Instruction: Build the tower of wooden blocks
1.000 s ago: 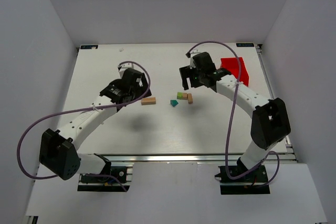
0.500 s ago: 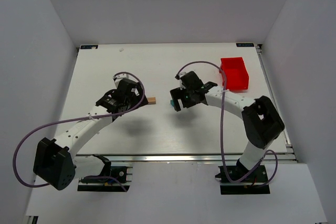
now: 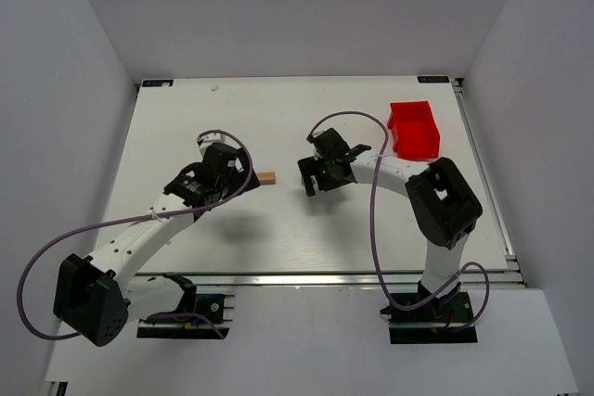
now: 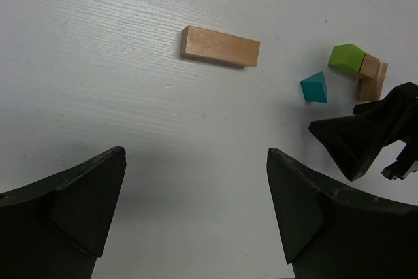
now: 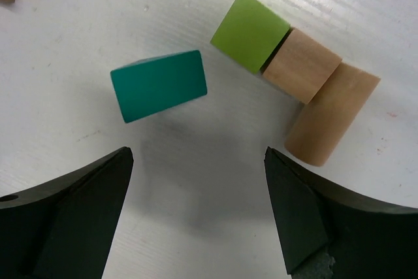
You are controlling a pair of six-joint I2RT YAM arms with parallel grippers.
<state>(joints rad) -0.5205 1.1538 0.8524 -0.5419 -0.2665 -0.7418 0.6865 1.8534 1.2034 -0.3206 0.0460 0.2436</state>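
The blocks lie loose and flat on the white table; none is stacked. In the right wrist view a teal block (image 5: 160, 85), a lime-green block (image 5: 250, 31) and two tan blocks (image 5: 302, 65) (image 5: 330, 115) lie just ahead of my open, empty right gripper (image 5: 198, 151). In the top view my right gripper (image 3: 311, 181) hides them. A long tan block (image 4: 220, 46) lies ahead of my open, empty left gripper (image 4: 196, 155), with the teal block (image 4: 314, 87) and green block (image 4: 346, 57) to its right. In the top view the long block (image 3: 267, 176) lies just right of my left gripper (image 3: 237, 173).
A red plastic bin (image 3: 414, 129) stands at the back right of the table (image 3: 186, 118). The right gripper's fingers (image 4: 366, 136) show at the right edge of the left wrist view. White walls enclose the table on three sides.
My right gripper has swung from beside the red bin leftward and down over the small blocks. My left gripper has drawn back a little toward the near-left, away from the long tan block.
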